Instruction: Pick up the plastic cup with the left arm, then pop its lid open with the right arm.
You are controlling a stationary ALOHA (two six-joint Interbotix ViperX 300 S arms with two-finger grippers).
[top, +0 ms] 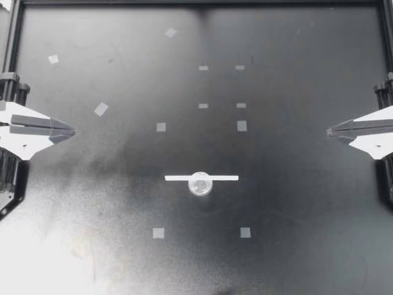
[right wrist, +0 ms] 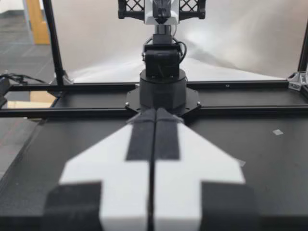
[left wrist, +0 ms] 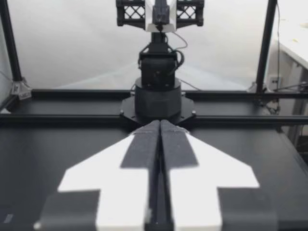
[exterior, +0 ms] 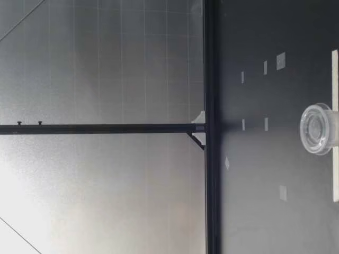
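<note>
Right now my left gripper [top: 70, 131] sits at its own side of the table [top: 295, 196], with both fingers almost together and nothing between them. Its wrist view shows the same: the left gripper [left wrist: 159, 126] comes to a single narrow point, and a thin gap shows along the seam. My right gripper [top: 330, 131] mirrors it on the far side, fingers likewise together and empty. Its own camera shows the right gripper [right wrist: 155, 113] as one tight wedge. Each wrist view looks straight across the table at the other arm's base: the right arm [left wrist: 158, 91] ahead of my left gripper, the left arm [right wrist: 162, 82] ahead of my right.

Between the two, well apart from both, a clear round cup [top: 200, 183] stands on the table. It rests on the middle of a white strip [top: 178, 178] that runs crosswise between the arms. In the low view the cup [exterior: 317, 128] shows as a clear ring against the strip [exterior: 335, 63]. I cannot tell whether anything is in it.

Small tape squares [top: 158, 233] dot the table around the cup, none touching it.
</note>
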